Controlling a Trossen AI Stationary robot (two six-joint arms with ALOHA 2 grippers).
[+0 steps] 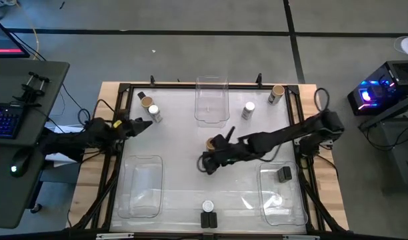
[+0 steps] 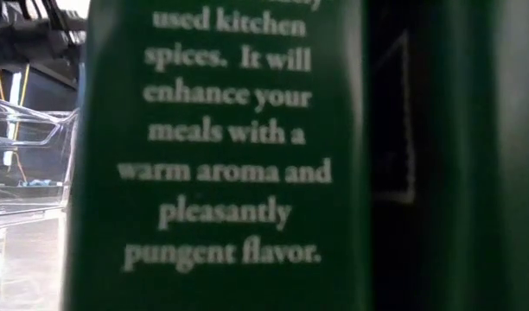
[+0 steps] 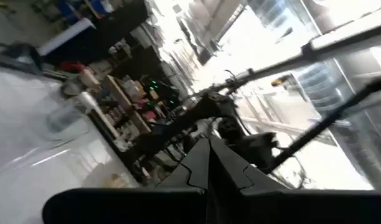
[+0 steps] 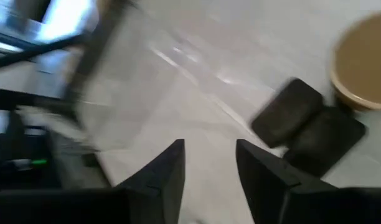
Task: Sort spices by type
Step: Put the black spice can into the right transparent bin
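My right gripper (image 1: 208,165) (image 4: 209,148) hovers open over the table's middle and holds nothing. Just beyond it on the far side stands a tan-lidded jar (image 1: 211,143) (image 4: 363,68). My left gripper (image 1: 147,123) (image 3: 209,149) is shut and empty at the left edge. Near it stand a tan-lidded jar (image 1: 147,102) and a white-lidded jar (image 1: 155,113). Farther right are a white-lidded jar (image 1: 249,109) and a tan-lidded jar (image 1: 277,93). A black box (image 1: 285,175) lies in the near right bin. A white-lidded jar (image 1: 207,207) and a dark box (image 1: 209,220) (image 2: 221,155) stand at the near edge.
Three clear plastic bins sit on the table: far centre (image 1: 212,85), near left (image 1: 139,200), near right (image 1: 279,212). The dark box fills almost the whole low view. A black frame runs around the table's edge (image 1: 117,133). A small dark container (image 1: 141,95) stands in the far left corner.
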